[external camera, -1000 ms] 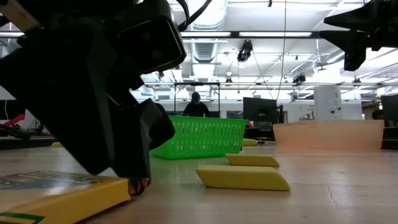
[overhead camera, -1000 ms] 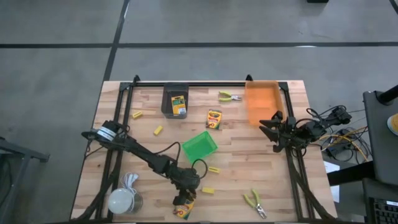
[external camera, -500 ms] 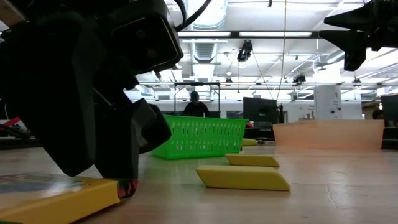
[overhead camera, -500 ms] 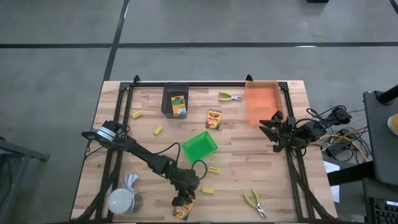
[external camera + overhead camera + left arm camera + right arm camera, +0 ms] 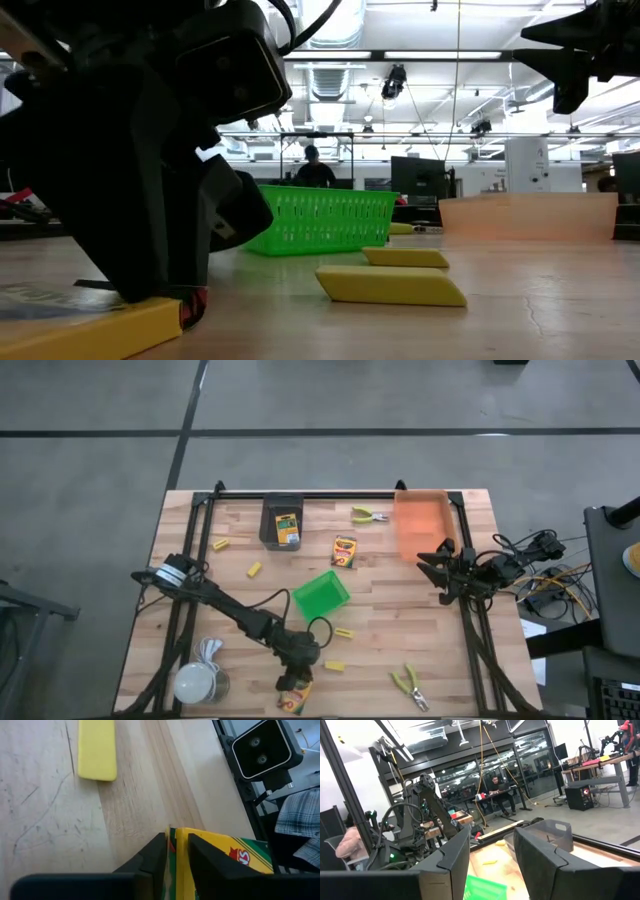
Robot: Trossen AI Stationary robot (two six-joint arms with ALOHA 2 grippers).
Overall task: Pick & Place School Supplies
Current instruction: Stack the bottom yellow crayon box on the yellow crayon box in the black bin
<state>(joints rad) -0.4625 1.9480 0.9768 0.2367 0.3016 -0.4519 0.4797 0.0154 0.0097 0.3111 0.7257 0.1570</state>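
From above, the left gripper (image 5: 292,685) is down at the near edge of the table (image 5: 440,650), on a crayon box (image 5: 297,698) that lies flat, yellow with green and a bright printed face. A small yellow block (image 5: 334,666) lies just beside it, with a second block (image 5: 345,633) farther in, near the green basket (image 5: 321,596). The right gripper (image 5: 432,565) hangs by the orange bin (image 5: 421,525), well apart from all this.

At table height, the left gripper (image 5: 165,290) fills the near side, planted on the crayon box (image 5: 90,330), whose yellow edge runs along the wood. The two yellow blocks (image 5: 390,285) lie past it, in front of the green basket (image 5: 320,220).

The left wrist camera shows its fingers (image 5: 155,860) closed narrowly on one edge of the crayon box (image 5: 225,855), the green stripe between them; a yellow block (image 5: 97,750) sits beyond.

The right wrist camera shows its fingers (image 5: 540,855) spread apart, holding nothing.
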